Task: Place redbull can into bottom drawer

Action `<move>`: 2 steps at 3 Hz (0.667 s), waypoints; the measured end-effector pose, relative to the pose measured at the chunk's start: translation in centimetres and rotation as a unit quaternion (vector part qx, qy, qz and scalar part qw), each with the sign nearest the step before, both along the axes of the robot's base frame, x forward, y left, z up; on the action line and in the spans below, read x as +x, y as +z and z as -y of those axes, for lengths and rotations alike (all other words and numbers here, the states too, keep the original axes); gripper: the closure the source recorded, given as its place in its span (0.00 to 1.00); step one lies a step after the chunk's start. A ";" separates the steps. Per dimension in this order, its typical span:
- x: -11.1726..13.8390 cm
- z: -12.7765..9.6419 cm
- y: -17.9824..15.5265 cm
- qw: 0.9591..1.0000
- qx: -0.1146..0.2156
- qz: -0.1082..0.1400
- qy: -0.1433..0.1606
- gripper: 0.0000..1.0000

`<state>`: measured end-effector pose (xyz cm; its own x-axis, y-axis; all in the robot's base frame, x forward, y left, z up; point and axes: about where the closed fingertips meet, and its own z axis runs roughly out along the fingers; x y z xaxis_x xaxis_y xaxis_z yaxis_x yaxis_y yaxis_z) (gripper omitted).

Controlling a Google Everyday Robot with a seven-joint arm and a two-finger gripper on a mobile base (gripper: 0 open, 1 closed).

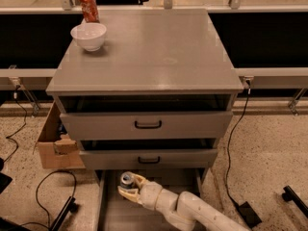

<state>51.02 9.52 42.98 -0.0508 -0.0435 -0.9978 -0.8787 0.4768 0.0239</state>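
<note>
Low, hand (130, 186) around can (127, 178) over bottom drawer (117, 213)

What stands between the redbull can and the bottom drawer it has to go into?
Nothing visible does. The gripper holds the redbull can upright just in front of the middle drawer, above the open bottom drawer. No object shows on the floor beneath it.

Cream-yellow claw (128, 186) low over bottom drawer (114, 211), clamped round redbull can (126, 178), silver top showing. Drawer floor plain grey. Arm (192, 211) white. Counter (154, 47) grey; upper drawer fronts grey, handles (147, 124) black. Bowl (88, 35) white. Soda can (89, 6) orange-red. Cardboard box (53, 146) brown. Floor (269, 148) beige, speckled.
</note>
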 end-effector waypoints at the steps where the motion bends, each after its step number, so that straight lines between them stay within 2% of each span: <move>1: 0.2 -2.1 -5.8 0.998 -0.019 0.011 0.056 1.00; 2: 0.7 -3.2 -10.8 0.992 -0.038 0.034 0.112 1.00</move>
